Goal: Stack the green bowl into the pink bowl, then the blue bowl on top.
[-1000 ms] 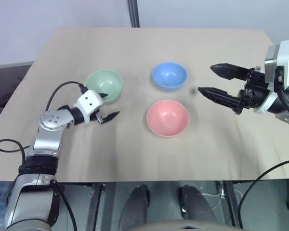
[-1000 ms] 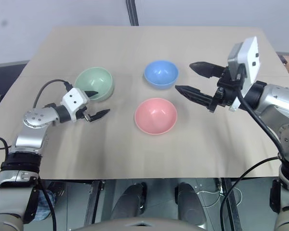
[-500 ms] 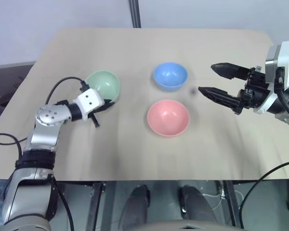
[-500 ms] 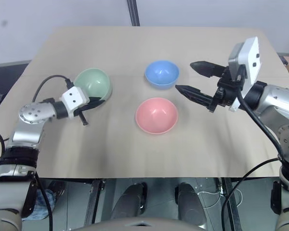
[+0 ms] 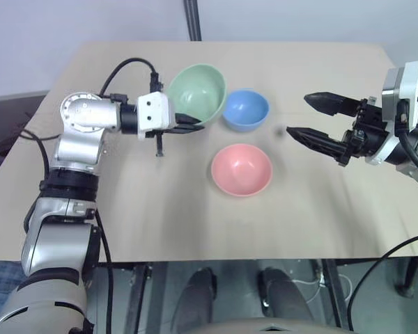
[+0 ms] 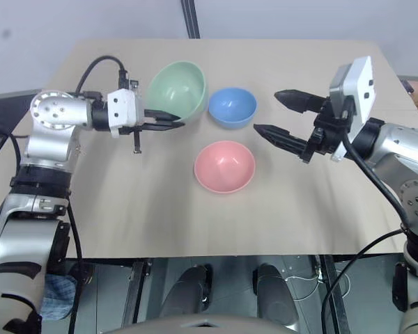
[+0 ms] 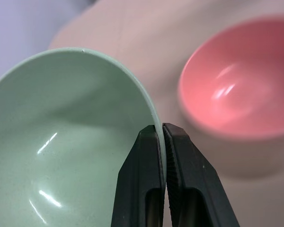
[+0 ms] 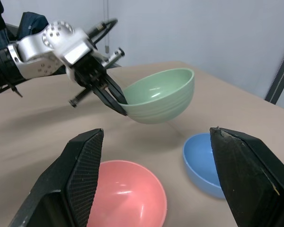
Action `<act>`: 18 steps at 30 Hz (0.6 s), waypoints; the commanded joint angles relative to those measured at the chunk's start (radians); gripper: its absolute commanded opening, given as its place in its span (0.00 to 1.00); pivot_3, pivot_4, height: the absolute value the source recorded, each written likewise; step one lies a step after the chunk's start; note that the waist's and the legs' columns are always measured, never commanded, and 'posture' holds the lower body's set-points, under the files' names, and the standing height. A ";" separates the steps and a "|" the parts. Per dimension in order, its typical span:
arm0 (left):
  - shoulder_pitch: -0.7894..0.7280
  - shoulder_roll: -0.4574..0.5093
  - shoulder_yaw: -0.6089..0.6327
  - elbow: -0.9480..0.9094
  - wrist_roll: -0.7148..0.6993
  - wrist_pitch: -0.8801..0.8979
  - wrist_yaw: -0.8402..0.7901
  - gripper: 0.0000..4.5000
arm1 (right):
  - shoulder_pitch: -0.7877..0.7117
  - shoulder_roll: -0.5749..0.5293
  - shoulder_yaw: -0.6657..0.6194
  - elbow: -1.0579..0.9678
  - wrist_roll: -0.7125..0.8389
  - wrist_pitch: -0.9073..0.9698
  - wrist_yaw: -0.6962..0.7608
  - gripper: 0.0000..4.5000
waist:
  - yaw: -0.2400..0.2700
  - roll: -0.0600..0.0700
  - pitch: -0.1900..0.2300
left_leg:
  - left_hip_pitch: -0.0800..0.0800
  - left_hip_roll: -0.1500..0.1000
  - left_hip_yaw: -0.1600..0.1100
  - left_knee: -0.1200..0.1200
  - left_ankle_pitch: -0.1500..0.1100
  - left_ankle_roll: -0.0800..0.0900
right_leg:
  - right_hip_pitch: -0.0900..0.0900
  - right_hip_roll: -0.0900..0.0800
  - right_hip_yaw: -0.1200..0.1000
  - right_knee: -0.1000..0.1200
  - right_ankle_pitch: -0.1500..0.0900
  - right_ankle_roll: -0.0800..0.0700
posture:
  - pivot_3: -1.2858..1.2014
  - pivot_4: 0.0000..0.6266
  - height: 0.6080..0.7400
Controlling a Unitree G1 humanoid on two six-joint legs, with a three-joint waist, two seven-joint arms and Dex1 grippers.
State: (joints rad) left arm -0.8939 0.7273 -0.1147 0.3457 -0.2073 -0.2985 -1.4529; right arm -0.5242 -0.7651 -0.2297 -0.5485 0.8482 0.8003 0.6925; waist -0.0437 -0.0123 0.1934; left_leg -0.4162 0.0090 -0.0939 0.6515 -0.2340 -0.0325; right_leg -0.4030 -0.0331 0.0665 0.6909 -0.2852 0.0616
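Beige worktop (image 5: 160, 209), pink bowl (image 5: 242, 169) mid, blue bowl (image 5: 246, 109) behind it. Left gripper (image 5: 188, 123): jaws pinched on green bowl (image 5: 197, 93) rim, bowl airborne, tilted. Thin rim grip, could slip or clip blue. Right gripper (image 5: 299, 115): jaws wide, empty.

Green bowl goes up

The left gripper (image 5: 188, 124) now pinches the rim of the green bowl (image 5: 197, 93) and holds it up off the table (image 5: 195, 209), closer to the blue bowl (image 5: 246, 109) than before.
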 commanded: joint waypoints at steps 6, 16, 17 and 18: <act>0.058 0.004 -0.060 -0.227 -0.160 -0.050 -0.159 0.01 | -0.009 -0.010 -0.001 -0.021 -0.003 -0.026 -0.004 0.84 | 0.000 0.000 0.000 | 0.000 0.000 0.000 0.000 0.000 0.000 | 0.000 0.000 0.000 0.001 0.000 0.000 | 0.52 0.24 1.00; 0.074 0.019 -0.080 -0.219 -0.196 -0.084 -0.162 0.32 | -0.012 -0.014 0.003 -0.021 -0.003 -0.024 -0.005 0.84 | 0.002 0.000 0.000 | 0.001 0.000 0.000 0.002 0.000 0.000 | 0.000 0.001 0.001 0.002 0.000 0.000 | 0.52 0.24 1.00; 0.073 0.006 -0.070 -0.214 -0.201 -0.100 -0.162 0.44 | -0.013 -0.014 0.004 -0.021 -0.002 -0.023 -0.005 0.84 | 0.002 0.000 0.000 | 0.001 0.000 0.000 0.002 0.000 0.000 | 0.000 0.001 0.001 0.002 0.000 0.000 | 0.52 0.24 1.00; 0.073 -0.003 -0.064 -0.210 -0.205 -0.112 -0.162 0.54 | -0.014 -0.014 0.005 -0.020 -0.001 -0.023 -0.004 0.84 | 0.002 0.000 0.000 | 0.001 0.000 0.000 0.002 0.000 0.000 | 0.000 0.001 0.001 0.002 0.000 0.000 | 0.52 0.24 1.00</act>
State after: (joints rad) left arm -0.8154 0.7235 -0.2048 0.1410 -0.3894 -0.3849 -1.6104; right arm -0.5243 -0.7662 -0.2087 -0.5487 0.8411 0.7959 0.6890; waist -0.0416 -0.0122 0.1934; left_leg -0.4155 0.0093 -0.0937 0.6532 -0.2340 -0.0324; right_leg -0.4029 -0.0323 0.0674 0.6929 -0.2853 0.0616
